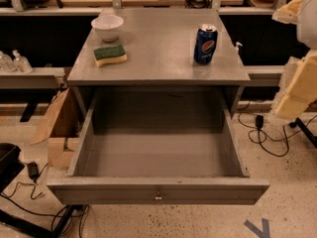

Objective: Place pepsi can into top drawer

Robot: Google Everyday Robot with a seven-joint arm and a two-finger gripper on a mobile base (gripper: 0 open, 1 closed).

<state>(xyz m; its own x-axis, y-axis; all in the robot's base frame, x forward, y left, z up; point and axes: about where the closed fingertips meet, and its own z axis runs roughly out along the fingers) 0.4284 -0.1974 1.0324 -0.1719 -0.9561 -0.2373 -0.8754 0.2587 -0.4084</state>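
The pepsi can point(205, 44) is dark blue with a round red-white-blue logo and stands upright on the right side of the grey cabinet top point(158, 58). The top drawer point(158, 190) is pulled fully out below it, and its grey box is empty inside. A small metal knob sits at the centre of the front panel. My gripper point(293, 48) is at the right edge of the view, close to the camera and to the right of the can, apart from it. Its two cream fingers point(297, 88) stand spread apart and hold nothing.
A white bowl point(107, 28) and a green-and-yellow sponge point(110, 54) sit on the left of the cabinet top. Cardboard point(59, 123) leans left of the cabinet. Cables point(262, 138) lie on the floor at right and lower left. Shelving runs behind.
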